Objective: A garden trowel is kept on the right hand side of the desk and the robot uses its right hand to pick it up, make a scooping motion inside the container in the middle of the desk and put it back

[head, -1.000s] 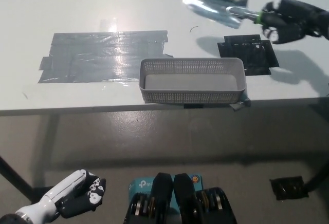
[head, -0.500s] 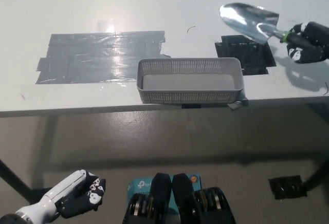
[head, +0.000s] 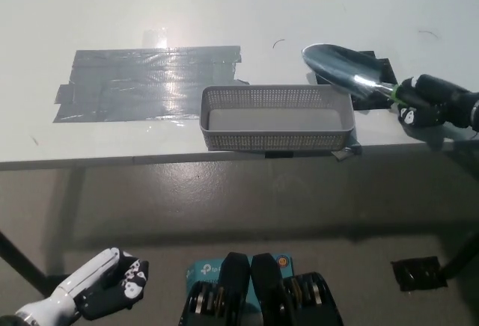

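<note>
Nearest, low and well short of the desk, the white left hand [head: 101,290] rests idle; it is closed and empty. Further out, the black right hand [head: 432,108] is closed around the handle of the garden trowel [head: 350,78], beside the right end of the container [head: 277,140], a grey mesh basket at the desk's [head: 224,12] near edge. From this hand the trowel's long axis runs diagonally away and to the left, its shiny blade leading and its tip pointing past the basket's far right corner. The basket's open middle lies to the hand's left, so the right hand is much the nearer. Beyond the blade, a black patch [head: 379,65] shows.
</note>
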You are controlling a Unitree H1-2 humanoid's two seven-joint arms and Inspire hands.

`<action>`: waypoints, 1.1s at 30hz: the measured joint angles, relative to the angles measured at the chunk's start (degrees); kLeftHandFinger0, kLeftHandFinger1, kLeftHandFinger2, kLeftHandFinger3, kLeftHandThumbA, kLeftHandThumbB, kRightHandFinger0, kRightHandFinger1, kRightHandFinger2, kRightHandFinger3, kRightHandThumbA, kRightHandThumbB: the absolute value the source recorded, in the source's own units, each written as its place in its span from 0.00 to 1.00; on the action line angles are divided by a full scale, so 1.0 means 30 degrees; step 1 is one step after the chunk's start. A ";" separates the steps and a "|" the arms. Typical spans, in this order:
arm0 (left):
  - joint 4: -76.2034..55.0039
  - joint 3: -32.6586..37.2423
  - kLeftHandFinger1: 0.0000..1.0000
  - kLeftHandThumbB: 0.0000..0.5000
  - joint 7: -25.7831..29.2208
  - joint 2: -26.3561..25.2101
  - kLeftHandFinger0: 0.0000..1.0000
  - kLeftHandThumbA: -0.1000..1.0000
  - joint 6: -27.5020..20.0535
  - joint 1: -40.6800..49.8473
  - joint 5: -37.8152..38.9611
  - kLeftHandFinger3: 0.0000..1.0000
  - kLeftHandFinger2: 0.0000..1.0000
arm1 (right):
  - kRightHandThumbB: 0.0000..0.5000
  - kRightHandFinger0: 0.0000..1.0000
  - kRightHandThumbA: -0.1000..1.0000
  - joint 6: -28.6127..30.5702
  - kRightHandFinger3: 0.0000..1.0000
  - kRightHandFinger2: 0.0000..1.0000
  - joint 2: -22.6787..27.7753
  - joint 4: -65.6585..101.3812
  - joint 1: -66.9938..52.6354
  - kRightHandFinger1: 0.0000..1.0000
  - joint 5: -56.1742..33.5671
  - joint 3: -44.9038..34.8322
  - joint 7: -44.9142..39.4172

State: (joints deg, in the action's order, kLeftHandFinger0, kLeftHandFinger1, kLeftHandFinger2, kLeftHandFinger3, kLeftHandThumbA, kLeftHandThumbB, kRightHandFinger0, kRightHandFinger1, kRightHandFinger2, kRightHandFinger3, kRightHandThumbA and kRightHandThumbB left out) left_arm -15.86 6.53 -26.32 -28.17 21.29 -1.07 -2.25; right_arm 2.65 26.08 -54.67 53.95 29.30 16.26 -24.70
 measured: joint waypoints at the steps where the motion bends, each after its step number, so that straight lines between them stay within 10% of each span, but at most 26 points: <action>1: -0.0004 -0.0060 0.08 1.00 -0.0003 0.0000 0.00 0.14 -0.0005 0.0106 0.0012 0.21 0.17 | 0.17 0.03 0.00 0.0077 0.40 0.65 -0.0014 -0.0413 0.0178 0.49 -0.0002 0.0072 0.0224; 6: -0.0099 -0.0368 0.10 1.00 -0.0008 -0.0003 0.00 0.14 -0.0029 0.0394 0.0084 0.21 0.20 | 0.15 0.11 0.00 0.0160 0.48 0.76 -0.0036 -0.1938 0.0660 0.61 0.0009 0.0236 0.1378; 7: -0.0123 -0.0414 0.09 1.00 -0.0011 -0.0002 0.00 0.14 -0.0037 0.0454 0.0115 0.21 0.19 | 0.04 0.34 0.00 0.0128 0.67 0.82 -0.0056 -0.2142 0.0743 0.73 0.0020 0.0296 0.1578; 11: -0.0325 -0.0449 0.10 1.00 -0.0009 -0.0019 0.00 0.12 -0.0062 0.0708 0.0146 0.23 0.19 | 0.00 0.03 0.00 -0.0521 0.44 0.48 -0.0071 -0.2166 0.0797 0.36 0.0152 0.0395 0.2258; 13: -0.0398 -0.0465 0.10 1.00 -0.0009 -0.0015 0.00 0.12 -0.0061 0.0818 0.0171 0.23 0.20 | 0.00 0.06 0.00 -0.0845 0.45 0.48 -0.0072 -0.2195 0.0818 0.38 0.0230 0.0470 0.2524; 14: -0.0492 -0.0482 0.10 1.00 -0.0009 -0.0015 0.00 0.14 -0.0060 0.0872 0.0210 0.23 0.20 | 0.00 0.00 0.00 -0.1004 0.27 0.44 -0.0071 -0.2193 0.0818 0.34 0.0278 0.0509 0.2626; 18: -0.0569 -0.0480 0.10 1.00 -0.0001 -0.0013 0.00 0.17 -0.0126 0.1008 0.0237 0.21 0.19 | 0.10 0.10 0.00 -0.1289 0.18 0.68 -0.0118 -0.2359 0.0825 0.57 0.0240 0.0467 0.3110; 22: -0.0562 -0.0478 0.11 1.00 0.0004 -0.0014 0.00 0.18 -0.0171 0.1187 0.0236 0.21 0.20 | 0.26 0.03 0.00 -0.1640 0.15 0.63 -0.0517 -0.2755 0.0933 0.46 0.0021 0.0178 0.3729; 28: -0.0546 -0.0493 0.10 1.00 0.0005 -0.0014 0.00 0.20 -0.0336 0.1224 0.0245 0.20 0.19 | 0.06 0.00 0.00 -0.2425 0.62 0.73 -0.1094 -0.3243 0.1216 0.42 -0.0065 0.0052 0.4431; 30: -0.0540 -0.0491 0.09 1.00 0.0004 -0.0014 0.00 0.18 -0.0396 0.1218 0.0254 0.21 0.18 | 0.24 0.03 0.00 -0.2830 0.79 0.78 -0.1360 -0.3490 0.1378 0.45 -0.0051 0.0086 0.4604; 33: -0.0540 -0.0553 0.09 1.00 0.0005 -0.0009 0.00 0.18 -0.0486 0.1304 0.0327 0.21 0.17 | 0.15 0.00 0.00 -0.3687 0.81 0.75 -0.1746 -0.3857 0.1707 0.43 -0.0036 0.0184 0.4752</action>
State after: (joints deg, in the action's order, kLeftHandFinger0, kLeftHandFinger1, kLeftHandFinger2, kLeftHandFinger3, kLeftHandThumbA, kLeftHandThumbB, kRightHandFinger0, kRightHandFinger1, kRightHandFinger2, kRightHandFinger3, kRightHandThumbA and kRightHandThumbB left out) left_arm -17.48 4.87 -26.30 -28.20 19.83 2.84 -1.27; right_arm -8.41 20.84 -66.24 59.08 29.19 16.81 -10.44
